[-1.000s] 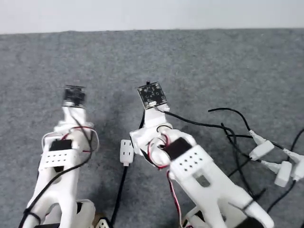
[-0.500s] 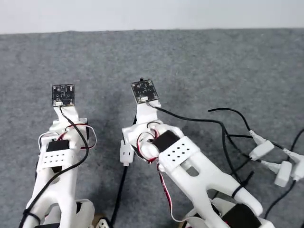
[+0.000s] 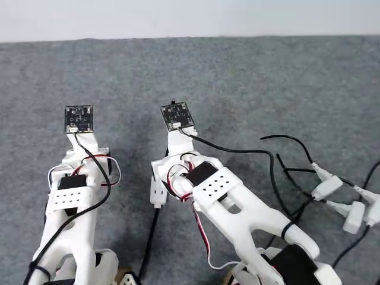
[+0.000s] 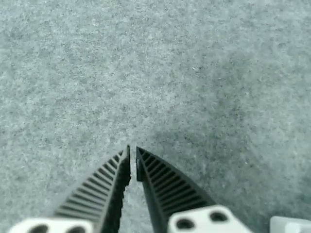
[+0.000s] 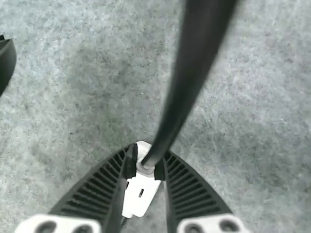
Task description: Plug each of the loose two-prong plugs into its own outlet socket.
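Right wrist view: a white plug (image 5: 139, 191) of smooth moulded plastic is gripped between the two black, ribbed, wedge-shaped fingers of the right gripper (image 5: 146, 158), low in the centre of the frame. The plug's long axis is aligned with the fingers. Its rounded cord end is turned toward the fingertips, and from it a smooth black cable (image 5: 194, 63) is carried up to the top edge of the frame. The prongs cannot be made out. A grey, felt-like mat (image 5: 252, 97) with a fine fibrous nap is seen beneath.

In the left wrist view, the left gripper (image 4: 132, 154) is seen low in the centre of the frame over the same mat. Its ribbed fingers are drawn together until only a thin slit is left at the tips, and nothing is held between them.

In the high view, a small white rectangular outlet block (image 3: 157, 191) is found left of centre, lying lengthwise up and down the frame, just beside the right arm's wrist. Three white plugs (image 3: 326, 189) (image 3: 354, 217), each joined to a white outlet block, are laid at the right edge among thin black cords, well apart from the first block.
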{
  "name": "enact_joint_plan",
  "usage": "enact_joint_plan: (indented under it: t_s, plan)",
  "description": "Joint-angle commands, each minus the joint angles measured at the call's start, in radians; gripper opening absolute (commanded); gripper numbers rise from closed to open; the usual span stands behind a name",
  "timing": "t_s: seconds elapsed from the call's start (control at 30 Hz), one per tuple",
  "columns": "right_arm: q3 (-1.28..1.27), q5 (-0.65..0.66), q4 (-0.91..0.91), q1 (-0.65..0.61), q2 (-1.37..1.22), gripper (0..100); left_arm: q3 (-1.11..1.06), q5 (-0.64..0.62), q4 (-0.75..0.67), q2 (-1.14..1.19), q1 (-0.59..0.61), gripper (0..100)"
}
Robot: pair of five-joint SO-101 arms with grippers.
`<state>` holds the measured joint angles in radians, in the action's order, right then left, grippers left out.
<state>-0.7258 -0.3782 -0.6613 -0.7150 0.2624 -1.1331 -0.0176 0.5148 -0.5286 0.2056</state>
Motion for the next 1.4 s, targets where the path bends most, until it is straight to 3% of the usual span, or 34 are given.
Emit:
enact_joint_plan:
  t_s: [0.0, 0.23, 0.63, 0.7, 0.87, 0.93, 1.23, 1.37]
  plan:
    - [0.058, 0.018, 0.019, -0.004, 0.004, 0.9, 0.008, -0.008, -0.025, -0.029, 0.008, 1]
    - [-0.060, 0.144, 0.087, -0.047, 0.004, 0.9, 0.008, -0.008, -0.025, -0.029, 0.008, 1]
    - [-0.074, 0.255, 0.024, -0.073, -0.036, 2.2, 0.008, -0.008, -0.025, -0.029, 0.009, 1]
    - [-0.054, 0.241, 0.001, -0.084, -0.036, 8.1, 0.008, -0.008, -0.025, -0.029, 0.009, 1]
    - [0.037, 0.068, -0.139, -0.183, -0.036, 31.4, 0.027, -0.012, -0.046, -0.029, 0.066, 1]
    - [0.058, 0.034, -0.163, -0.219, -0.045, 34.0, 0.033, -0.015, -0.071, -0.028, 0.107, 1]
    - [0.066, 0.020, -0.096, -0.231, -0.165, 33.3, 0.074, -0.143, -0.080, -0.029, 0.207, 1]
    - [0.110, 0.021, -0.084, -0.209, -0.226, 16.5, 0.091, -0.209, -0.077, -0.028, 0.256, 1]
